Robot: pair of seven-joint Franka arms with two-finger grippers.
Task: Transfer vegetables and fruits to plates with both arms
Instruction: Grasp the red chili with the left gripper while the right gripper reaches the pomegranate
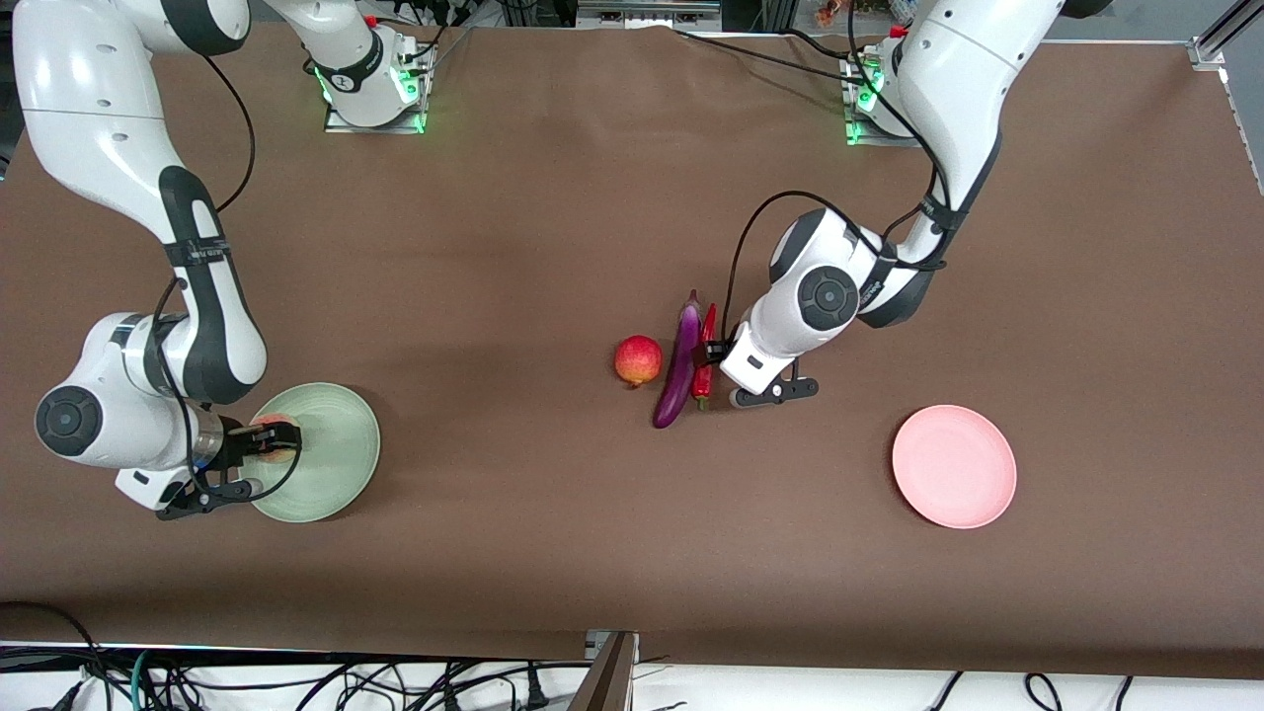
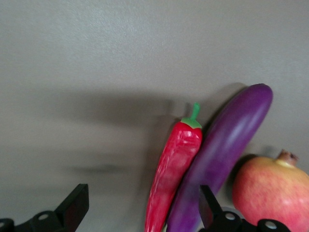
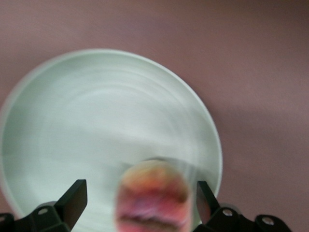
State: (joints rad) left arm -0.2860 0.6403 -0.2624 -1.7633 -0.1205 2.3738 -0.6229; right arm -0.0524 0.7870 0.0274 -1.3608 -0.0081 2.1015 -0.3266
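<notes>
Peach [image 3: 153, 195] sits on the green plate [image 1: 341, 449], between the right claw's [image 1: 272, 439] spread-open fingers. Pink plate [image 1: 954, 465] is bare, lots of worktop [image 1: 553, 197] around it. Left claw [image 2: 142, 205], wide open, straddles the chili [image 1: 704, 360]; eggplant [image 1: 678, 370] touches it, pomegranate [image 1: 638, 359] just past.

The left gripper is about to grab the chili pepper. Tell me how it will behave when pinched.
The chili pepper looks glossy, so it may slip between the fingers. It is slim and tapered, probably light. It lies against the eggplant, so closing the open left gripper could nudge that too.
</notes>
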